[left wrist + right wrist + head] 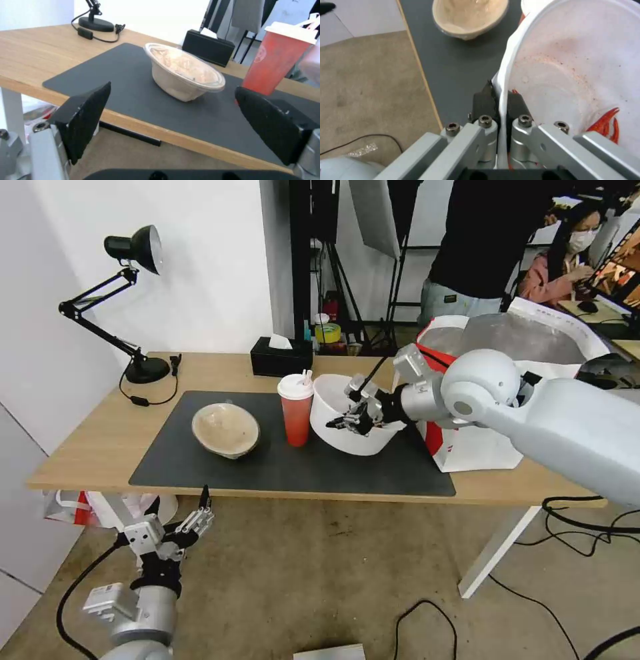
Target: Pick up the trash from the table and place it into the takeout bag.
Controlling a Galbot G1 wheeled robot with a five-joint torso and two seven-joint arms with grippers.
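The right gripper [358, 415] pinches the near rim of the white plastic bowl [347, 427], one finger inside and one outside the thin wall, and the bowl hangs tilted above the right part of the dark mat [280, 463]; that thin-edge grip is the likely weak point, since the flexible rim could bend or slide out between the pads, and the red scraps [606, 122] lying loose near the bowl's lower side might spill if the tilt grows; the red cup [295, 410] stands just left of the bowl and could be knocked by a swing that way; the takeout bag [507, 380] gapes open at the table's right end, just beyond the bowl, its foil mouth partly behind the arm; the right arm reaches in from the right, forearm roughly level above the table [87, 447], wrist bent toward the bowl; the left gripper [190, 523] hangs low in front of the table's near edge, fingers spread wide on nothing, facing the beige paper bowl [225, 430] on the mat's left half.
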